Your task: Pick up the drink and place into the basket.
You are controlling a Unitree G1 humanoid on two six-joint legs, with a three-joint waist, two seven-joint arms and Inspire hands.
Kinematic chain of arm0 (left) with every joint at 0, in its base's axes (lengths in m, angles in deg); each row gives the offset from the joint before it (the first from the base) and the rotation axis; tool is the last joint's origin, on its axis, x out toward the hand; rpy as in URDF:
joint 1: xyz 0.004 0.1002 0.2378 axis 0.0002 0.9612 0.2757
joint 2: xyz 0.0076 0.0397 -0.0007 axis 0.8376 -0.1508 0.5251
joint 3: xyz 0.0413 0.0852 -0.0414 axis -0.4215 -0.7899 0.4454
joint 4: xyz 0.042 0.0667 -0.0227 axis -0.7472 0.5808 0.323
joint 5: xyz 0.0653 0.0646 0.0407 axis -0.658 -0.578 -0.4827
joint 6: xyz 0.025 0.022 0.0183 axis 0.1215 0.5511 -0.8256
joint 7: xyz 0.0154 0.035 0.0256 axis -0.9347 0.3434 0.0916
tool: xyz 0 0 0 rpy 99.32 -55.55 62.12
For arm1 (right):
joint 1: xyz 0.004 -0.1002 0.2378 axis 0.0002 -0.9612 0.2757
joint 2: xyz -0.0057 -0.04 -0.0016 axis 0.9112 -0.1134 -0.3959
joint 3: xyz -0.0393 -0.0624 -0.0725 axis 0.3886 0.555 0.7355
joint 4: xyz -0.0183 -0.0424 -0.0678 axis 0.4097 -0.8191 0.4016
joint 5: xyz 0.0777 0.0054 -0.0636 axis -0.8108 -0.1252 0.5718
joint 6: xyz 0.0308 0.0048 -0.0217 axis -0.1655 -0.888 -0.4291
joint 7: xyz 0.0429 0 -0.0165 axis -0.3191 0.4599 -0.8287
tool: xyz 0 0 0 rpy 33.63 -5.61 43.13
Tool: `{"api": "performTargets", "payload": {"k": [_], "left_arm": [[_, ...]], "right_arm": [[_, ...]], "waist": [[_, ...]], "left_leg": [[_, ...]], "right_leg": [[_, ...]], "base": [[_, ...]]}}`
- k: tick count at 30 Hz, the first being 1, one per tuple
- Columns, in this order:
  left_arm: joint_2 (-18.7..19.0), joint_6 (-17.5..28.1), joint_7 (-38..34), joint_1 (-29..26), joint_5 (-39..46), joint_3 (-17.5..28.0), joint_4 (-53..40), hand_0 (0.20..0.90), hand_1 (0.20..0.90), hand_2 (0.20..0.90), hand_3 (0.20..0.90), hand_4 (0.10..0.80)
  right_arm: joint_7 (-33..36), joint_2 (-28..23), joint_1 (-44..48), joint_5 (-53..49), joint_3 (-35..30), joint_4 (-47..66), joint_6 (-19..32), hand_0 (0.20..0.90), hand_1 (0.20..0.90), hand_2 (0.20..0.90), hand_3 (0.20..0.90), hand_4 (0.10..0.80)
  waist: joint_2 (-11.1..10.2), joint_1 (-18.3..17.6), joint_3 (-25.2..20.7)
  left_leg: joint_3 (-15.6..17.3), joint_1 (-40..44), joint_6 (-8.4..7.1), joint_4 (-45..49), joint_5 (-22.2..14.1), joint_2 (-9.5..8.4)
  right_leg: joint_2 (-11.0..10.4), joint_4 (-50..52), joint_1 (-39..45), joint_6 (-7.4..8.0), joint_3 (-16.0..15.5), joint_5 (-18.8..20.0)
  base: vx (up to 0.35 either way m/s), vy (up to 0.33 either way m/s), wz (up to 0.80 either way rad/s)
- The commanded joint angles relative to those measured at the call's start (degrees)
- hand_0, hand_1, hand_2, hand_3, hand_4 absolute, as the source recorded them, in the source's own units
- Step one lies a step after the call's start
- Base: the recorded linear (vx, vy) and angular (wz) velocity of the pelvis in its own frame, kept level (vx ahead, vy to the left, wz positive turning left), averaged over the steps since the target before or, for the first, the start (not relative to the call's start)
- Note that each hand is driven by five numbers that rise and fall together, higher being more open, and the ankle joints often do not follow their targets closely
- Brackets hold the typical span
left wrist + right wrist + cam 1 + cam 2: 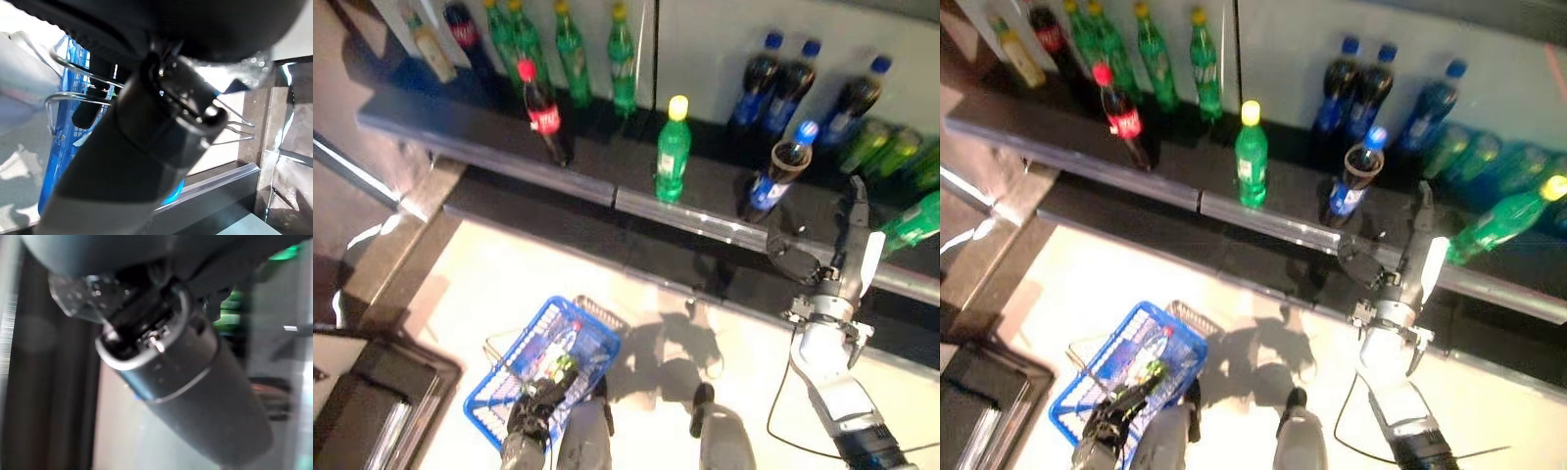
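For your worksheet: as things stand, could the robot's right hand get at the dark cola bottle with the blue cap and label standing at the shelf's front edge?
Probably yes. The right hand is open just below and beside the dark blue-capped cola bottle, with nothing between them.

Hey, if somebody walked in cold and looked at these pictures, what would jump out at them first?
Probably the right hand, fingers straight, raised at the dark shelf just right of a blue-capped dark bottle. Next, the blue basket on the floor at lower left, already holding drinks, with the left hand curled round its wire handle. Rows of green and dark bottles line the shelf's back.
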Motion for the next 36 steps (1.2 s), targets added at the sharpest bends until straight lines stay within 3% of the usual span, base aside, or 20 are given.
{"api": "performTargets", "payload": {"k": [1,10,17,26,36], "left_arm": [[1.0,6.4,3.2,5.6,0.2,-2.9,-7.0,0.3,0.3,0.3,0.2,0.1],[1.1,6.5,4.3,3.6,1.4,-4.5,-8.0,0.3,0.3,0.3,0.2,0.1],[1.8,6.5,4.0,2.6,1.6,-6.0,-9.9,0.3,0.3,0.3,0.2,0.1],[2.8,5.8,3.4,1.0,1.4,-7.8,-10.2,0.3,0.3,0.3,0.2,0.1],[3.8,5.4,2.8,0.1,1.2,-7.9,-9.6,0.3,0.3,0.3,0.2,0.1]], "right_arm": [[5.6,-0.7,6.0,-0.3,-2.2,4.6,6.1,0.9,0.9,0.9,0.9,0.8],[8.2,-2.0,17.4,-0.4,-2.1,2.5,3.3,0.9,0.9,0.9,0.9,0.8],[11.4,-2.7,24.7,-4.0,-2.4,0.2,1.8,0.9,0.9,0.9,0.9,0.8],[10.6,-4.3,33.4,-8.2,-2.1,-5.1,-1.0,0.9,0.9,0.9,0.9,0.8],[10.6,-5.0,39.4,-16.1,-1.9,-11.7,-0.4,0.9,0.9,0.9,0.9,0.8]], "waist": [[0.0,-0.1,-0.6],[2.5,0.4,4.1],[2.7,2.0,4.1],[2.8,3.6,4.1],[2.7,5.3,4.1]], "left_leg": [[-1.2,-3.3,-1.2,9.2,2.9,2.07],[-3.1,-7.8,-1.04,11.4,5.6,0.23],[-4.5,-11.6,-0.7,12.8,6.0,-0.7],[-5.1,-13.5,-0.33,13.5,5.6,-0.97],[-5.0,-14.9,0.29,13.0,4.7,-1.57]], "right_leg": [[0.8,-0.5,1.8,-2.56,0.7,1.4],[0.5,2.0,-2.8,-3.34,2.1,1.3],[1.1,2.6,-5.9,-3.69,2.3,1.3],[0.9,2.8,-6.7,-3.9,1.8,1.4],[0.3,3.2,-8.2,-3.78,1.1,1.7]], "base": [[-0.046,0.009,0.08],[-0.019,0.021,-0.02],[0.002,-0.006,0.01],[0.017,-0.006,0.04],[0.002,0.0,0.01]]}}
